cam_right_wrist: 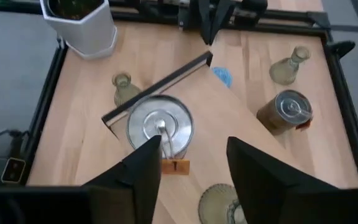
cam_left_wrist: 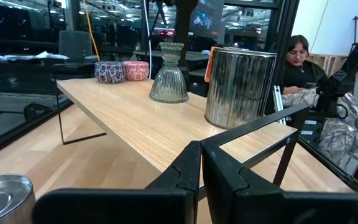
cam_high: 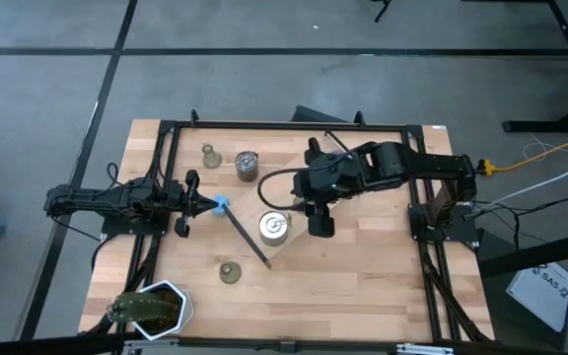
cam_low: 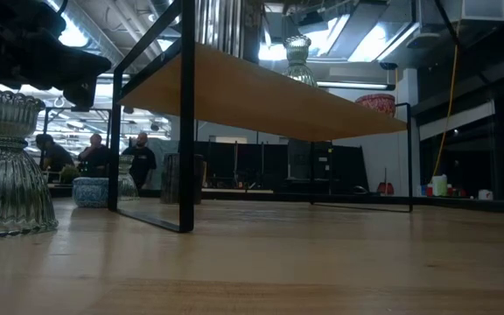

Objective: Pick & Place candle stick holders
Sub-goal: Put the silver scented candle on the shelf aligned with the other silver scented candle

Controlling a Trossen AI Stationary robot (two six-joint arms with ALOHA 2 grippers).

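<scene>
Three dull olive candle stick holders show. One stands on its base at the table's far left. One stands near the front. One stands on a small raised wooden shelf, just below my right gripper; the left wrist view shows it upright too. My right gripper hangs open above the shelf, pointing down, over a silver tin and that holder, touching nothing. My left gripper is shut and empty, level, at the shelf's left corner.
A second silver tin stands on the table beside the far holder. Two glittery pucks sit at the shelf's far end. A blue patterned puck sits by the left gripper. A white plant pot stands front left. A black frame rings the table.
</scene>
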